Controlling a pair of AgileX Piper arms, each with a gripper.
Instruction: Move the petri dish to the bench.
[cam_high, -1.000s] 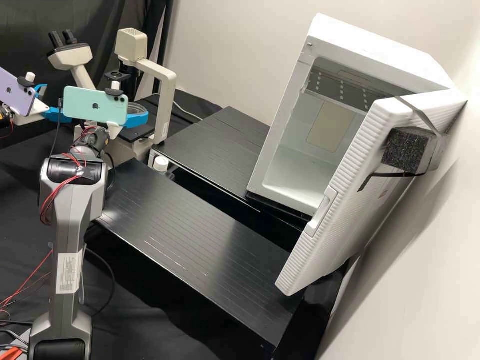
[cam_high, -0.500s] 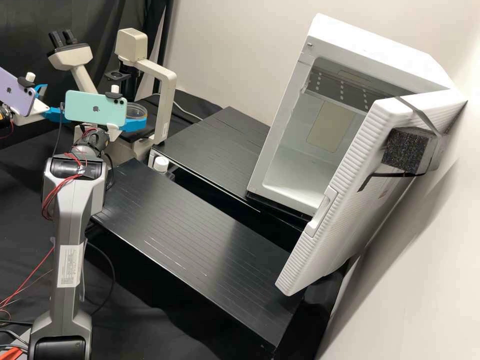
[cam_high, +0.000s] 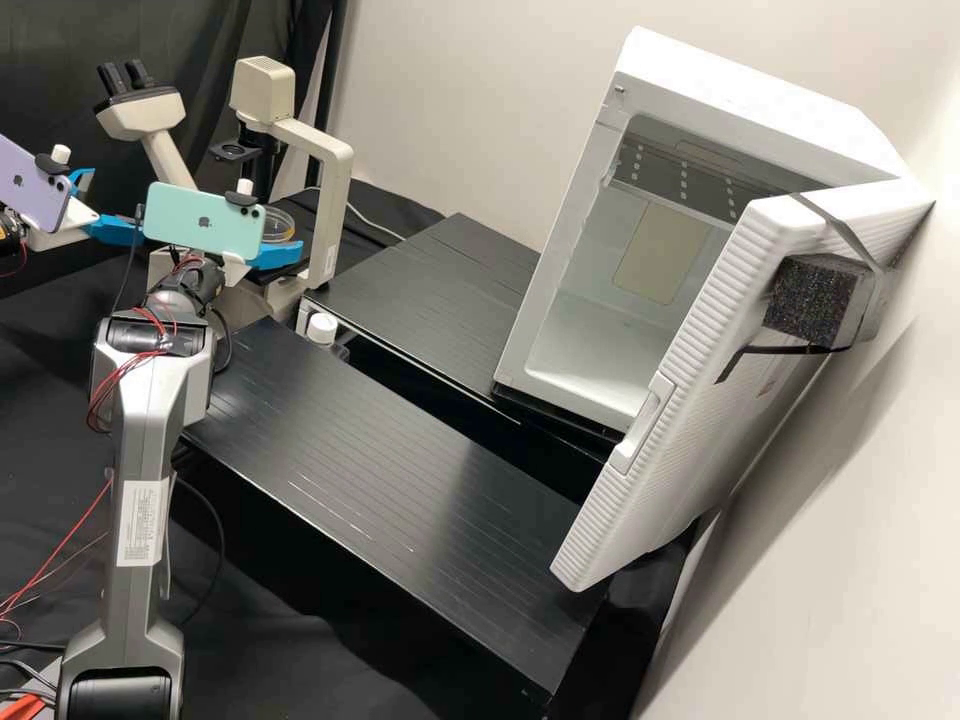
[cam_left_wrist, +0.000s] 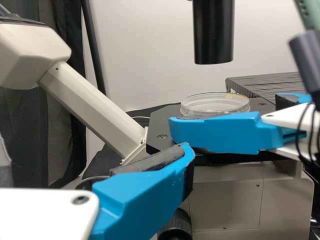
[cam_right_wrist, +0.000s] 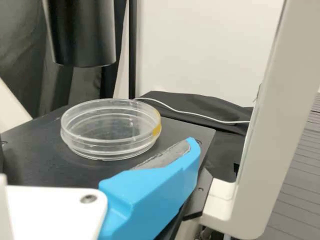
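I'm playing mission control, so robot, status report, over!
Left gripper open. Right gripper open, near petri dish. Dish on black microscope stage; black tube above it.

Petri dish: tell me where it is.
In the right wrist view, the petri dish lies on the black microscope stage, below the black tube; in the high view, it is left of centre, beside the upright beige column.

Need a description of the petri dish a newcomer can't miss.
High view, back left: the cream microscope. On its flat black stage, below a dark cylinder, sits the petri dish, round and shallow. Clear walls and an amber patch at its edge set it apart from the opaque parts around it.
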